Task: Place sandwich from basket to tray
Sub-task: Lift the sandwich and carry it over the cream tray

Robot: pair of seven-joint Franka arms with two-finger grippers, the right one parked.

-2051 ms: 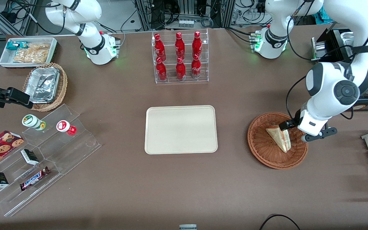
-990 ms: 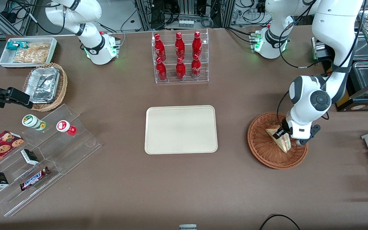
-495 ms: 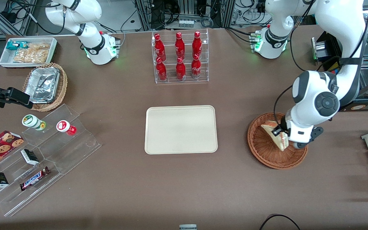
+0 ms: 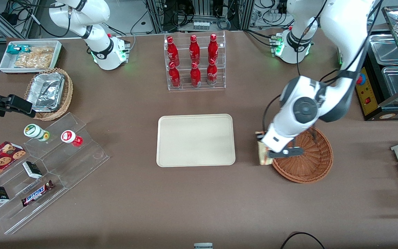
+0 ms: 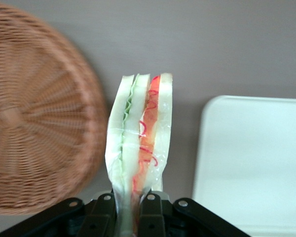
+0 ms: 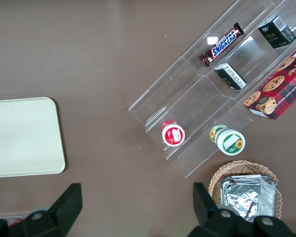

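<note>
One sandwich [image 5: 140, 143] is clamped in your end effector [image 5: 132, 207], fingers pressed on its upper end, carried above the bare surface [image 4: 185, 207] between the basket [image 4: 311, 166] and the tray [image 4: 195, 140]. You are mid-transfer, I judge. Next, keep travelling until it hangs over the tray's middle, then lower and release.

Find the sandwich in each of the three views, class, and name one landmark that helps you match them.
Front view: sandwich in the gripper, between basket and tray.
Left wrist view: sandwich clamped, between basket and tray.
Right wrist view: not visible.
Shared landmark: the tray.
</note>
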